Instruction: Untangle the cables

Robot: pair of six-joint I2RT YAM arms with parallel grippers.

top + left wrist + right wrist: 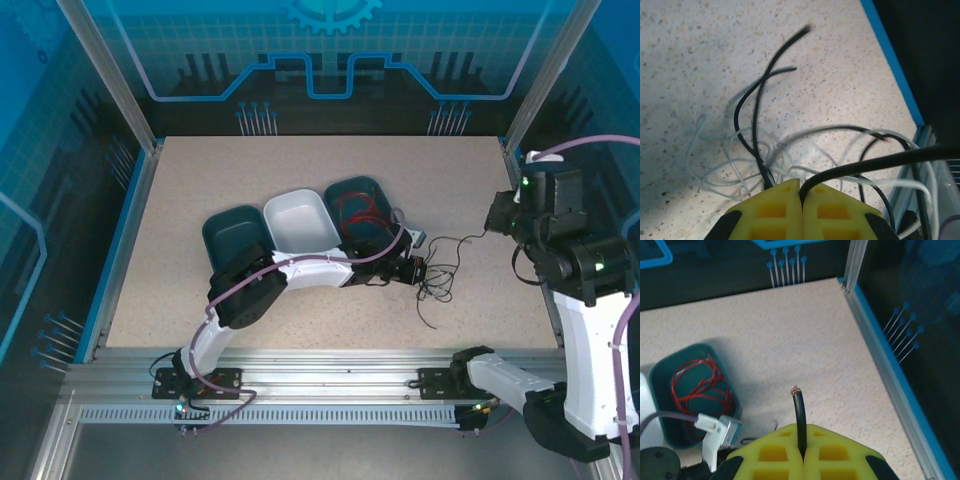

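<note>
In the left wrist view the lower edge crops the yellow pads of the left gripper, and the black cable pinched between them leaves past the right edge. The pale cables behind are smeared, their crossings unreadable. The right gripper is likewise cropped below, hiding the rest of its clamped black cable end. The white bin is cut at the left. From above, the strands of the tangle are too fine to sort.
</note>
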